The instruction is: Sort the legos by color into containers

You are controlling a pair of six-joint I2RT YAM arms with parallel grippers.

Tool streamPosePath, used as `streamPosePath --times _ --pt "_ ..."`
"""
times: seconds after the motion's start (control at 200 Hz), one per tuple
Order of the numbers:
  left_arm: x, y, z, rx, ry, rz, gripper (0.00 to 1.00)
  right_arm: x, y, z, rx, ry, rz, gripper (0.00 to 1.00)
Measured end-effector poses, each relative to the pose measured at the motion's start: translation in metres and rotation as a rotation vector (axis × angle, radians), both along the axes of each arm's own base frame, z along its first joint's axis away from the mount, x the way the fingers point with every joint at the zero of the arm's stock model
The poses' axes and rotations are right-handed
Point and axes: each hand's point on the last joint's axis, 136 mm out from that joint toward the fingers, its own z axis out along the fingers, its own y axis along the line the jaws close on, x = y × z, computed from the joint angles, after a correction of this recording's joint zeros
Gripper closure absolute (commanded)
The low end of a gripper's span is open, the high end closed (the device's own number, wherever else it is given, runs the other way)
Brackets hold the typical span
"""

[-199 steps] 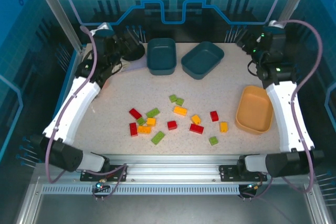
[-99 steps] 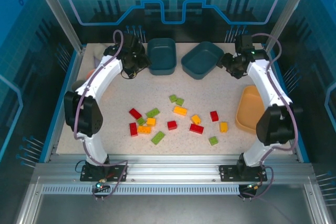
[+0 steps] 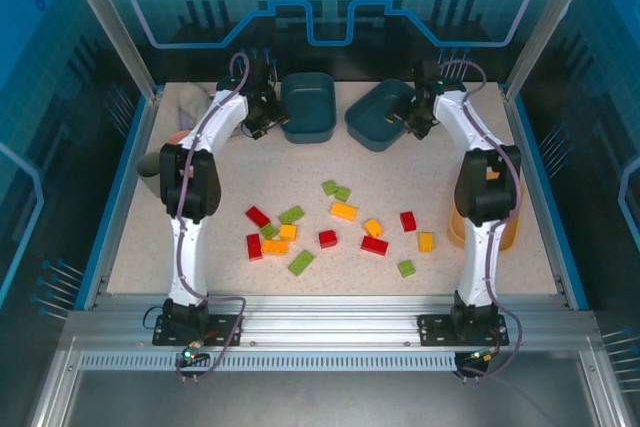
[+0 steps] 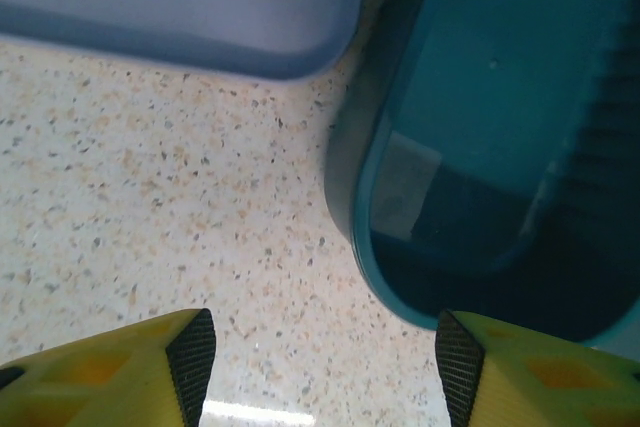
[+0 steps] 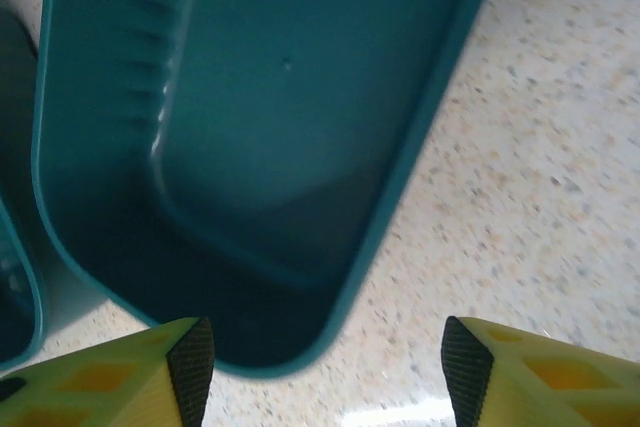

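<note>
Several red, green and yellow-orange legos lie scattered mid-table, among them a red one (image 3: pixel 374 245), a green one (image 3: pixel 301 262) and a yellow-orange one (image 3: pixel 343 211). Two dark teal containers stand at the back, the left (image 3: pixel 307 107) and the right (image 3: pixel 385 114). The yellow-orange container (image 3: pixel 510 232) is partly hidden behind the right arm. My left gripper (image 3: pixel 268 117) (image 4: pixel 325 367) hovers open by the left tub's (image 4: pixel 500 147) corner. My right gripper (image 3: pixel 415 119) (image 5: pixel 328 367) hovers open over the right tub's (image 5: pixel 250 127) edge. Nothing sits between either pair of fingers.
Both arms stretch from the near edge to the back, flanking the brick pile. A pale bluish container wall (image 4: pixel 180 7) lies just beyond the left gripper. Some greyish objects (image 3: pixel 185 102) sit at the back left corner. Blue walls bound the table.
Both arms swung in from the table's sides toward the back middle. Each gripper now sits at a teal tub, and both pairs of jaws have narrowed somewhat.
</note>
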Motion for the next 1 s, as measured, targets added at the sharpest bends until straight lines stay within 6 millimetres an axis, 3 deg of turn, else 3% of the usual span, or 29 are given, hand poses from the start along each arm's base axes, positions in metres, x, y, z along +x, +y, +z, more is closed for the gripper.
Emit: streamPosePath --times 0.205,0.32,0.535,0.65,1.0 --pt "0.012 -0.004 -0.015 -0.001 0.015 -0.024 0.36 0.023 0.004 -0.023 0.008 0.038 -0.019 0.5" --pt "0.018 -0.004 -0.02 0.001 0.015 -0.038 0.36 0.025 0.003 -0.028 0.003 0.062 -0.031 0.57" --pt "0.02 -0.003 -0.031 0.012 0.033 -0.054 0.39 0.016 -0.002 -0.051 -0.027 0.139 -0.047 0.59" --pt "0.022 -0.003 -0.033 0.016 0.03 -0.064 0.49 0.013 -0.004 -0.055 -0.04 0.158 -0.049 0.62" --pt "0.023 -0.01 -0.048 0.0 0.044 -0.123 0.88 0.014 -0.012 -0.051 -0.083 0.153 -0.051 0.92"
